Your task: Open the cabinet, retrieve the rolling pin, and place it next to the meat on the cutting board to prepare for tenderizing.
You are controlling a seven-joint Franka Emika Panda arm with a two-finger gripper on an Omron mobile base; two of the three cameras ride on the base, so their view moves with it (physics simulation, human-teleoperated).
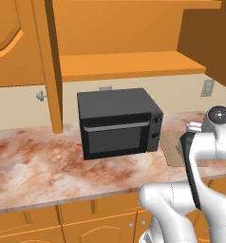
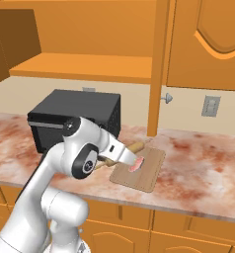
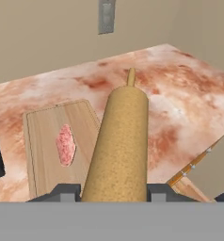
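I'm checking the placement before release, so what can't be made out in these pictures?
- Gripper: in the hand view the rolling pin covers the gap, so the finger contact stays unseen.
- Whether the pin hangs above the cutting board or touches it: no view settles it.
- Right base view: the arm hides the pin's middle and the board's left edge.
- Left base view: the arm covers most of the board, hiding the meat.
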